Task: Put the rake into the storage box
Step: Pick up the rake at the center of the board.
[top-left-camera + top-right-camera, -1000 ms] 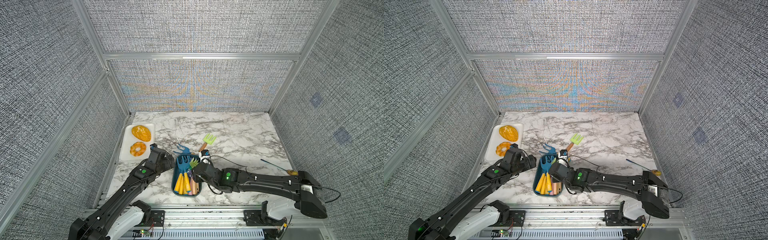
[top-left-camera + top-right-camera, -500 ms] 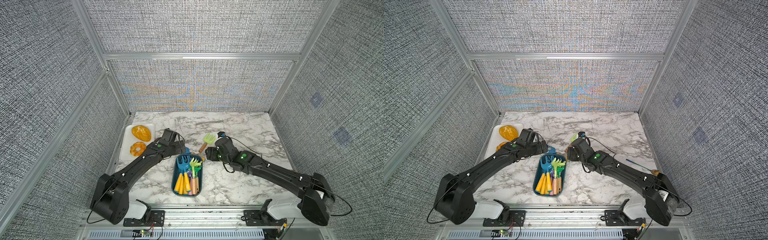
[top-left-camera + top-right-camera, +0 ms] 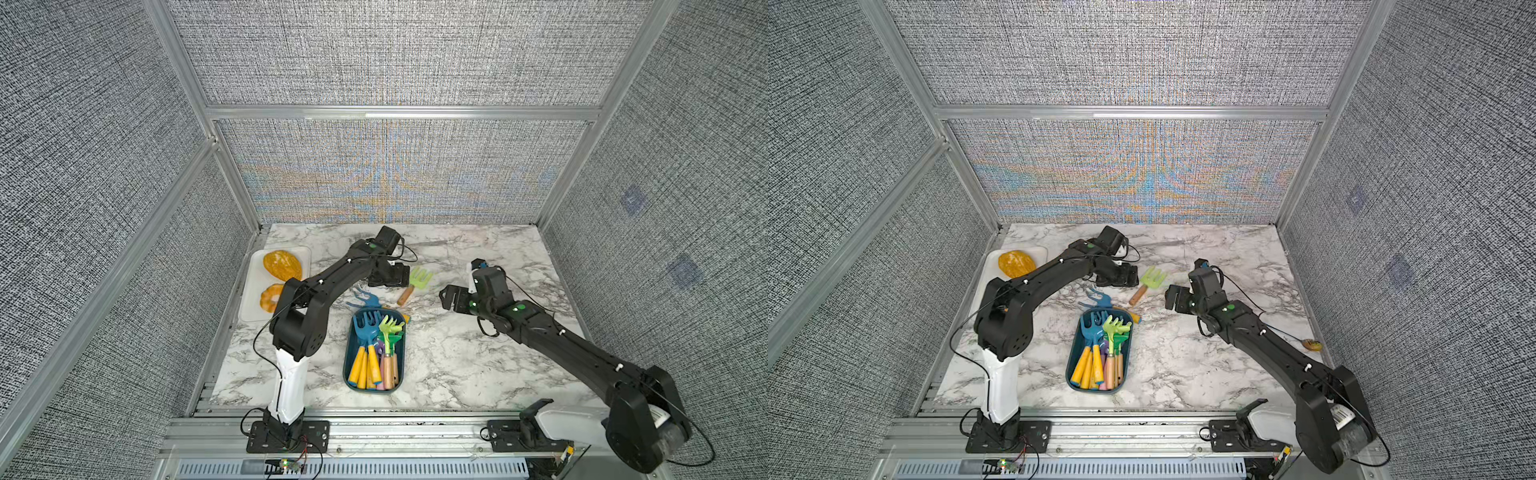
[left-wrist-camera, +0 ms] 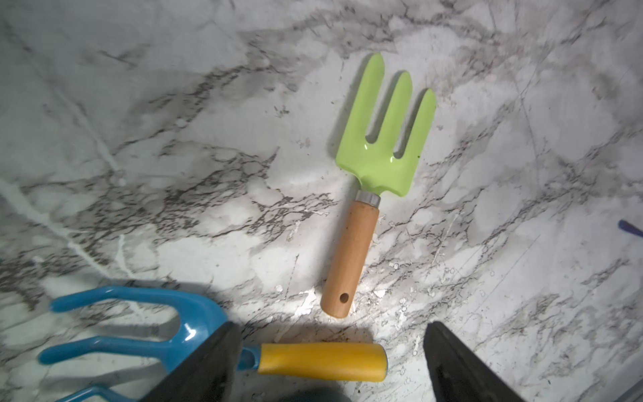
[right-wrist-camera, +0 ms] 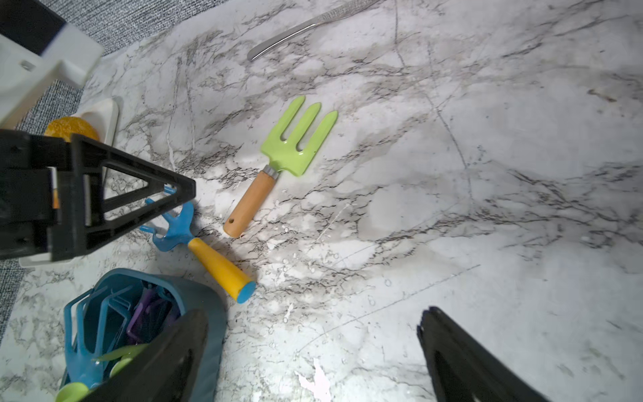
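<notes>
Rakes loose on marble table (image 3: 457, 365); left gripper (image 4: 330, 329) and right gripper (image 5: 313, 313) both wide, empty
Glossy green three-prong rake (image 4: 365, 205), wood handle, lying flat; blue rake (image 5: 195, 243), yellow handle, just beside rounded teal storage box (image 3: 374, 390)

Both top views look steeply down from high over the near edge of the marble table (image 3: 457, 353), far enough back to take in the whole table, and they overlap almost entirely. The left wrist camera looks down from close above the green hand fork (image 4: 368, 198) and the blue rake (image 4: 195, 323). The right wrist camera views both from farther off, at a slant, with the storage box (image 5: 205, 296) nearest.
</notes>
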`<state>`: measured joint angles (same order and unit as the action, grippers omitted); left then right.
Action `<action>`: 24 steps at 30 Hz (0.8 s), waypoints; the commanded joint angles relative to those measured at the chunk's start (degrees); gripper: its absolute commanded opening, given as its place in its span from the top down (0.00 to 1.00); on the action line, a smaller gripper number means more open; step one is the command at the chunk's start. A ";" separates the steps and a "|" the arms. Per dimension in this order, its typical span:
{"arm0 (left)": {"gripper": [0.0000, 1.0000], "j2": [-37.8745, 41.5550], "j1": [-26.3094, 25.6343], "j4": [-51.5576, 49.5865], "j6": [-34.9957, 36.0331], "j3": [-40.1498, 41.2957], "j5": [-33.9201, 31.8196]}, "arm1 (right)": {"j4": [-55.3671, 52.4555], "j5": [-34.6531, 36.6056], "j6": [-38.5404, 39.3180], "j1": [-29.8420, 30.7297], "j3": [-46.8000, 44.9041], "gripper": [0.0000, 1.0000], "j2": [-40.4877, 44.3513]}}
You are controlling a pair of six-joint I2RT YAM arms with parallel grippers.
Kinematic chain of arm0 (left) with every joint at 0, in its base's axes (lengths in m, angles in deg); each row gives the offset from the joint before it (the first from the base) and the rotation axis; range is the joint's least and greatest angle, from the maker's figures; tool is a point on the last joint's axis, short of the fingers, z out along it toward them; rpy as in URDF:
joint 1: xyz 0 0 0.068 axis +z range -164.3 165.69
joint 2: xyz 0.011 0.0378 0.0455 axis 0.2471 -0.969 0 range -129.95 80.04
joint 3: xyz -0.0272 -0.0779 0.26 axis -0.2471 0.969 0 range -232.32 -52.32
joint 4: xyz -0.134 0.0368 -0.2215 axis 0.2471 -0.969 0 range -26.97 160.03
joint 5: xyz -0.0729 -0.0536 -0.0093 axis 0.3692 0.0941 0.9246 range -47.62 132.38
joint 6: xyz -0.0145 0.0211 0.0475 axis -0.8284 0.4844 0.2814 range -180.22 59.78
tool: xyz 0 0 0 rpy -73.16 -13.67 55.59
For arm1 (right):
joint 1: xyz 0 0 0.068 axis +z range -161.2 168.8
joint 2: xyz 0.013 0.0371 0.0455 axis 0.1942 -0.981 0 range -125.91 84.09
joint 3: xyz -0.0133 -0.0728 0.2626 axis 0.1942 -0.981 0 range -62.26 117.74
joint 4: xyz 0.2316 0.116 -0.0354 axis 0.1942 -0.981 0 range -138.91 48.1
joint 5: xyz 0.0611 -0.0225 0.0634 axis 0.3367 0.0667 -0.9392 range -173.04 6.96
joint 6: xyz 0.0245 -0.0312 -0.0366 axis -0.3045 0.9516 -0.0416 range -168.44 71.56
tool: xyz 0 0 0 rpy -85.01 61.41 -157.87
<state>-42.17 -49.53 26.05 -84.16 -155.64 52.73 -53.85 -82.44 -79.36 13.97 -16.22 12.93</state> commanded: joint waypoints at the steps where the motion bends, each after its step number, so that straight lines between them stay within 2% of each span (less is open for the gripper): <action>1: 0.17 -5.17 -1.54 -8.83 4.11 -7.14 -2.69 | 2.15 -3.58 1.86 -2.72 -2.42 0.01 1.86; 9: 0.33 -16.34 -4.53 -17.04 7.19 -22.20 -7.32 | 3.94 -7.81 3.49 -7.25 -5.46 0.01 2.92; 11: 0.41 -18.13 -4.98 -17.42 7.52 -23.95 -7.52 | 4.43 -8.88 3.69 -7.95 -6.08 0.01 2.88; 18: 0.47 -24.40 -5.47 -19.52 6.54 -31.04 -11.13 | 5.35 -10.70 4.21 -9.09 -7.43 0.01 3.48; 24: 0.68 -26.88 -5.94 -19.38 6.07 -33.14 -11.56 | 5.79 -11.37 4.12 -9.50 -8.79 0.01 4.47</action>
<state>-68.29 -55.34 7.99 -77.83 -188.04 41.97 -49.50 -92.95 -75.51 4.55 -24.72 16.96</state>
